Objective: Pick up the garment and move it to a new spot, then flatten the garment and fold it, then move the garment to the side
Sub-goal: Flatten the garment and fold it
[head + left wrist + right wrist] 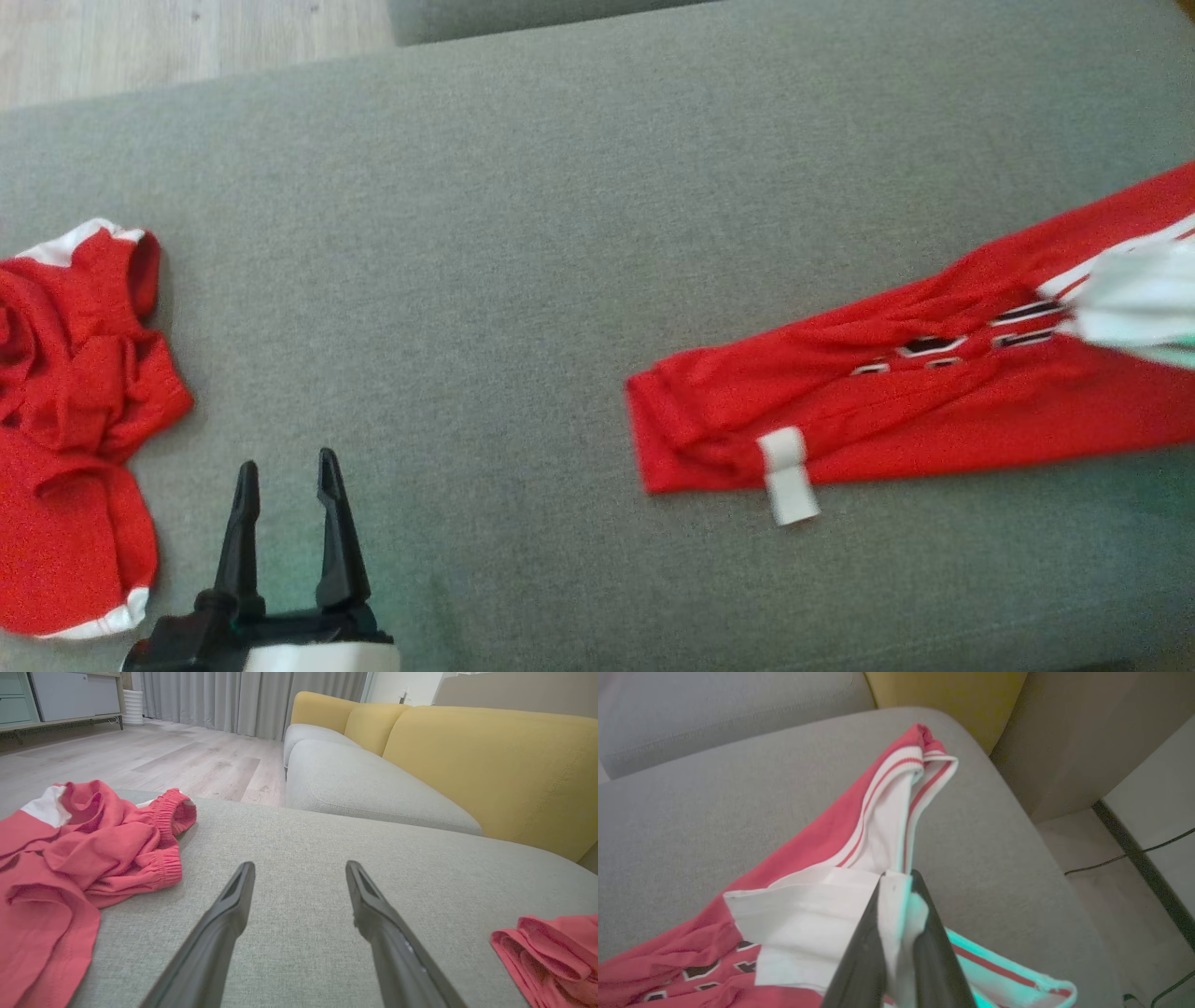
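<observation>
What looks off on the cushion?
The red jersey lies bunched into a long strip, lettering creased into folds, white tag sticking past its edge. The right gripper pinches its white trim. A second red garment sits crumpled at left.

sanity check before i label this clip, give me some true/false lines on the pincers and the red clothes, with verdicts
1. The right pincer is shut on the long red garment. True.
2. The left pincer grips the crumpled red garment. False: it is open with nothing between its fingers, beside that garment.
3. The two red garments overlap. False: a broad stretch of grey cushion lies between them.
4. A white tag sticks out at the long red garment's lower edge. True.
</observation>
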Robot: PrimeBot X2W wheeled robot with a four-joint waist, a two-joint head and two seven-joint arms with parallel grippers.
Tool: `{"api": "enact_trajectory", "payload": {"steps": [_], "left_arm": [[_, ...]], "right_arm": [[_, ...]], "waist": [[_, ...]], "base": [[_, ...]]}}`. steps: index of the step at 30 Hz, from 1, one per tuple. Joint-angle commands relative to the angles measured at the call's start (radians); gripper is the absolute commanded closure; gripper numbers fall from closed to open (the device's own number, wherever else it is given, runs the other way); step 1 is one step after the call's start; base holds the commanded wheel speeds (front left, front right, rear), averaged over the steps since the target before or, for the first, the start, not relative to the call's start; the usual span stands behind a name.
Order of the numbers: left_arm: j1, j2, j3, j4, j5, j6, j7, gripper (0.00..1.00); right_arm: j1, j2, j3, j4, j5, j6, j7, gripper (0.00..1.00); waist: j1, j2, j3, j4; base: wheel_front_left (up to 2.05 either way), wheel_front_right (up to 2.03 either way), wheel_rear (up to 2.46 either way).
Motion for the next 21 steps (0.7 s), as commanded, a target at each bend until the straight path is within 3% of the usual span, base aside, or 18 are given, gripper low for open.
{"api": "enact_trajectory", "payload": {"steps": [1,5,9,15,21], "left_arm": [[-0.001,-0.006,0.031,-0.025,-0.006,0.001,-0.009,0.0],[0.009,-0.006,0.023,-0.019,-0.023,0.008,-0.009,0.0],[0.019,-0.006,0.018,-0.01,-0.016,0.011,-0.009,0.0],[0.022,-0.006,0.008,0.008,0.013,0.008,-0.009,0.0],[0.023,-0.007,0.012,0.017,0.034,0.0,-0.009,0.0]], "right_arm": [[-0.032,-0.041,0.0,-0.053,0.001,0.007,0.004,1.0],[-0.015,-0.07,-0.003,-0.186,0.018,0.007,0.082,1.0],[0.033,-0.021,0.062,-0.347,0.048,0.007,0.171,1.0],[0.117,0.16,0.212,-0.479,0.079,0.007,0.2,1.0],[0.162,0.355,0.341,-0.417,0.051,0.007,0.104,1.0]], "waist": [[0.0,-0.0001,-0.007,-0.004],[0.0,-0.0001,-0.023,-0.01],[0.0,-0.0001,-0.028,-0.017],[0.0,-0.0001,-0.041,-0.009],[0.0,-0.0001,-0.058,0.005]], "base": [[0.0,0.0,0.0],[0.0,0.0,0.0],[0.0,0.0,0.0],[0.0,0.0,0.0],[0.0,0.0,0.0]]}}
